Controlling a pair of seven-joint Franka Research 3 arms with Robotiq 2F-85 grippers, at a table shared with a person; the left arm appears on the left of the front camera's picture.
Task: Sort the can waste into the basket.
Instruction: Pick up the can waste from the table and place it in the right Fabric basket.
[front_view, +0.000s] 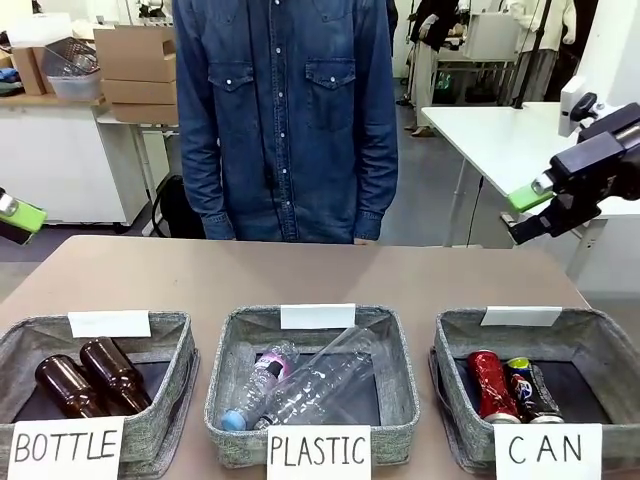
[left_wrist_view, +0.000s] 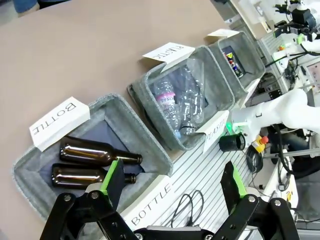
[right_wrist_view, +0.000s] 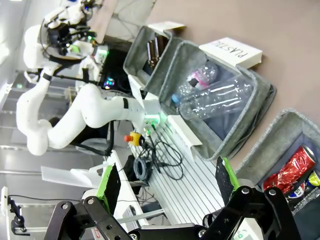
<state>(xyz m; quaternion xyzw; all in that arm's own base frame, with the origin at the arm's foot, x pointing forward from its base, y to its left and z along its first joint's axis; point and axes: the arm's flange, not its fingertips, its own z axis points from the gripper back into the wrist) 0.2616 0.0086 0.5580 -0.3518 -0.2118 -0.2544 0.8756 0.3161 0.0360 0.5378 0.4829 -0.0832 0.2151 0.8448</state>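
Note:
The CAN basket (front_view: 604, 332) stands at the front right of the table with its white sign facing me. Inside it lie two dented cans side by side, a red can (front_view: 489, 385) and a dark blue can (front_view: 531, 388). My right gripper (front_view: 527, 214) hangs open high above the table's far right corner, with nothing between its green pads. In the right wrist view the same gripper (right_wrist_view: 168, 181) looks down past the red can (right_wrist_view: 295, 167) in the basket (right_wrist_view: 272, 142). My left gripper (left_wrist_view: 172, 182) is open and empty, high at the left edge (front_view: 16, 220).
A BOTTLE basket (front_view: 170, 330) holds two brown bottles at the front left. The PLASTIC basket (front_view: 400, 345) in the middle holds clear bottles. A person in a denim shirt (front_view: 285, 110) stands at the far side, behind bare brown tabletop (front_view: 300, 270).

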